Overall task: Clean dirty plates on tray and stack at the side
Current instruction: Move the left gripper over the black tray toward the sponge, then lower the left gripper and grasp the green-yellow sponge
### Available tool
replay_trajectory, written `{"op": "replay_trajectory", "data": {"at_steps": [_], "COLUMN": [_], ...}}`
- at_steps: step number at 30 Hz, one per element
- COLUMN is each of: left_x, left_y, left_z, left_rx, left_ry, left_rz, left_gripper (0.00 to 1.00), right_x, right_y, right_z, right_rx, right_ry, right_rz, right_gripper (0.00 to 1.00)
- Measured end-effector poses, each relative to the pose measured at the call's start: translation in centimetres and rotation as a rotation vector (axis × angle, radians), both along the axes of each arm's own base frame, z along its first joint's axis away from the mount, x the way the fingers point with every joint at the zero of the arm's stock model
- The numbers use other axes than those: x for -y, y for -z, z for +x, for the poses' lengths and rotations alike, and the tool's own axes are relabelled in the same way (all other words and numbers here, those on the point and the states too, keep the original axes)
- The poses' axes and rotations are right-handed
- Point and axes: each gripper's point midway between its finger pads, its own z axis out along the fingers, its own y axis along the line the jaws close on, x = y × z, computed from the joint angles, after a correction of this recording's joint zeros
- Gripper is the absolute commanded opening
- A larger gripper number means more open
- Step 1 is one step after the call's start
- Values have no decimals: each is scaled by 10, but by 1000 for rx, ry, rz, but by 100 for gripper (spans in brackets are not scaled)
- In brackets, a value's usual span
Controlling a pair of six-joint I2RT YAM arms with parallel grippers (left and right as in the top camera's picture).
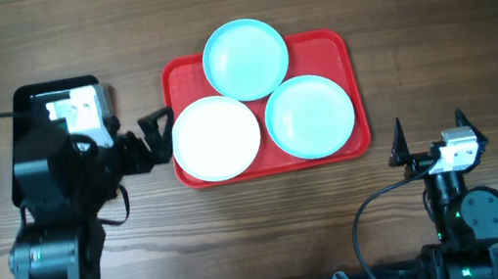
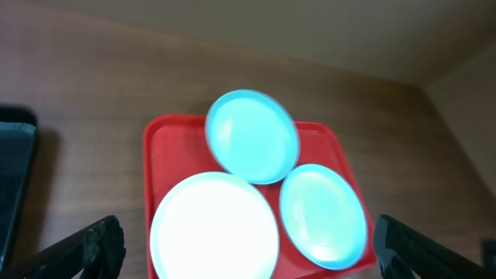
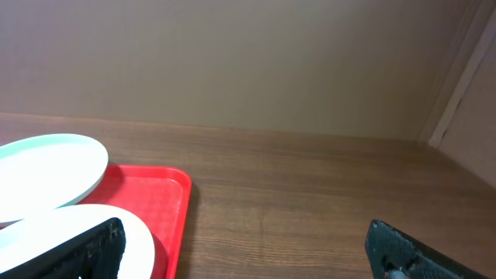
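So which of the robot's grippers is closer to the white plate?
Left. The left gripper sits open beside the white plate, just off the tray's edge. The right gripper is beyond the tray's opposite corner, well apart from it.

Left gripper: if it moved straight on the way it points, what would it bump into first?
Most likely the white plate on the red tray, right ahead of the open left gripper. If it travels low, the tray's rim might come first; height is unclear.

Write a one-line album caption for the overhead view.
A white plate, a rear turquoise plate and a right turquoise plate crowd the red tray; left gripper and right gripper sit open, empty.
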Motion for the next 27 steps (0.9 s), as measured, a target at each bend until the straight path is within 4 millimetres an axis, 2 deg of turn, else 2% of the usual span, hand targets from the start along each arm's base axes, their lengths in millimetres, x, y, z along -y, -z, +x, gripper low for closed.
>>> {"op": "replay_trajectory", "data": {"at_steps": [3,8,15,19,22,27], "left_x": [-21,-59,-72,-94,-122,-143], "left_y": [18,15,18,29,42,43], "left_z": [5,24,23,23,22,8], "left_rx": [-168,-267,-289,-340,-392,-453], "left_ry": [-103,-238,-313,-464,-591,-678], "left_rz": [-5,-16,-29,-31,-49,-71], "left_gripper": [100,100,100,100,100,100], "right_x": [0,0,0,0,0,0], "right_y": [0,0,0,0,0,0], "right_z": [0,0,0,0,0,0], "right_rx": [0,-1,-1,-1,-1,-1], "right_ry": [0,0,0,0,0,0], "right_rz": [0,0,0,0,0,0], "right_gripper": [100,100,100,100,100,100]}}
